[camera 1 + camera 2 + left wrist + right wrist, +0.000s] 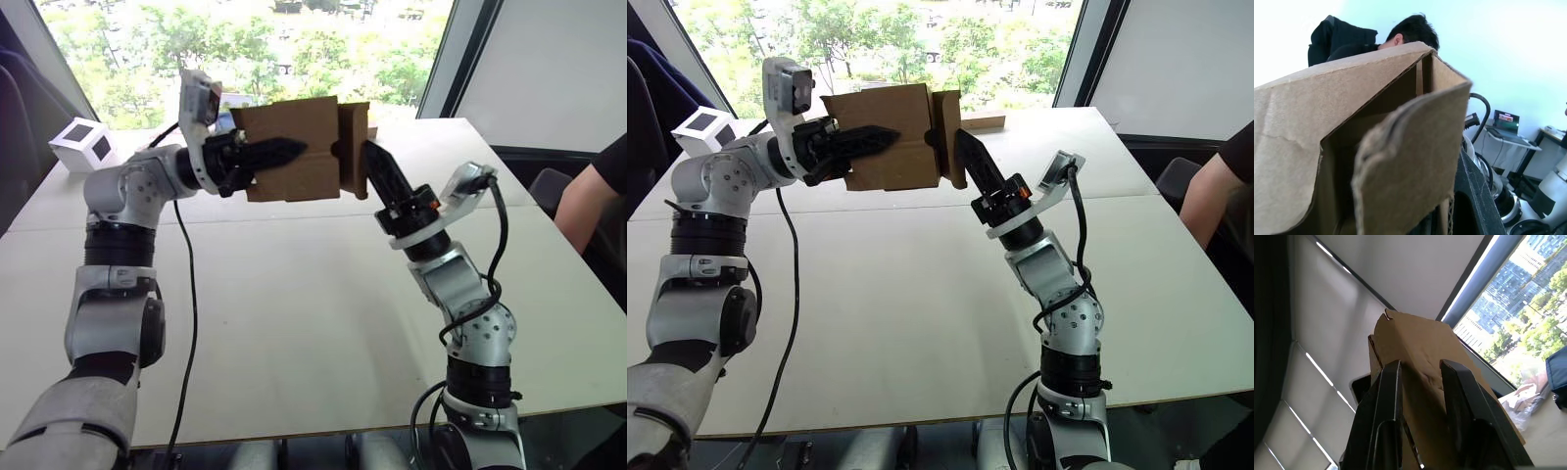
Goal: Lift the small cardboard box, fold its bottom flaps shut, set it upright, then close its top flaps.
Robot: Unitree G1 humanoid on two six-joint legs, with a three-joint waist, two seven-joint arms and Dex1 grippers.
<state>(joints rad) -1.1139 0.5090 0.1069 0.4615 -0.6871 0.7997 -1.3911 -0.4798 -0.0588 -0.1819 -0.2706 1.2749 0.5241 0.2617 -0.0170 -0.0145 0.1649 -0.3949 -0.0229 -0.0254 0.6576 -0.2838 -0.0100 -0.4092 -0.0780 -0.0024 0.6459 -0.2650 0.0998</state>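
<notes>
One box (294, 147) hangs above the bench (294, 294), held between two grippers: the left gripper (279, 152) has its jaws clamped on the box wall, the right gripper (377, 171) presses spread jaws against one flap (355, 147).

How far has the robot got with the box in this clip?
Done: the small cardboard box is lifted clear of the table, held by the left gripper. In hand: the right gripper presses against the flaps at the end of the box facing it; the left wrist view shows a flap only partly folded. Left: finishing those flaps, setting the box upright, closing the top flaps.
</notes>
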